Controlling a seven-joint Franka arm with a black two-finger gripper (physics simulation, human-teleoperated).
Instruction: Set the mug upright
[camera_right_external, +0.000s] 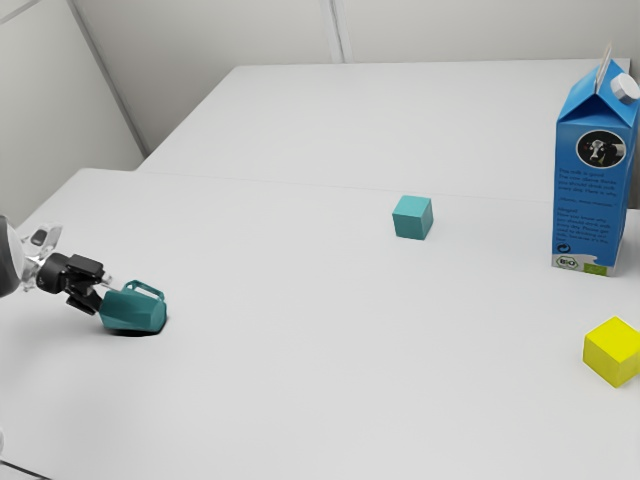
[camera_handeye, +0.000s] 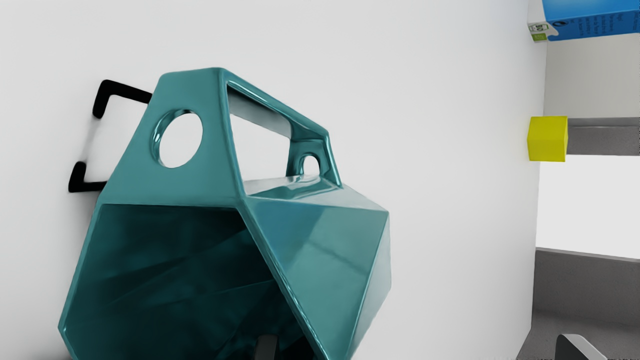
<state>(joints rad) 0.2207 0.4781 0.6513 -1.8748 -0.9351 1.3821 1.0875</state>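
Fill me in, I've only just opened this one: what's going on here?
The robot arm's black gripper is at the mouth of a teal mug that lies on its side on the white table. The fingers are open, one seen against the mug's dark opening and the other out past its side, so the mug isn't gripped or upright yet. A teal cube, a yellow cube and a blue carton stand farther off.

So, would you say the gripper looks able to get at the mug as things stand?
Most likely yes: the mug lies on its side with its open mouth toward the gripper, whose fingers stand apart, one showing at the mouth, and I see nothing blocking the way.
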